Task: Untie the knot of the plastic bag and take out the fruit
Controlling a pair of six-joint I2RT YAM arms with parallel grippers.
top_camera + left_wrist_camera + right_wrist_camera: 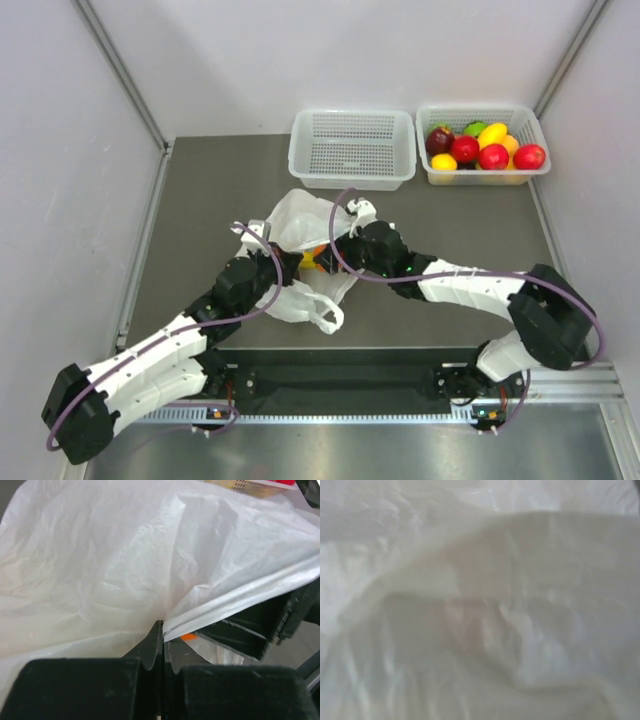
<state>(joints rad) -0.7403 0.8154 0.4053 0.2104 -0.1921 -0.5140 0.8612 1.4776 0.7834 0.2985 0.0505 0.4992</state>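
Two grippers were opening the plastic bag: left gripper clamped its edge, right gripper buried, state unreadable. Next likely needed lifting fruit out.

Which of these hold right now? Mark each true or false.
1. The left gripper is shut on the plastic bag. True.
2. Both baskets hold fruit. False: the left basket is empty; only the right basket holds a heap of fruit.
3. The bag lies inside a basket. False: it lies on the table, on the near side of both baskets.
4. An orange thing shows at the bag's opening. True.
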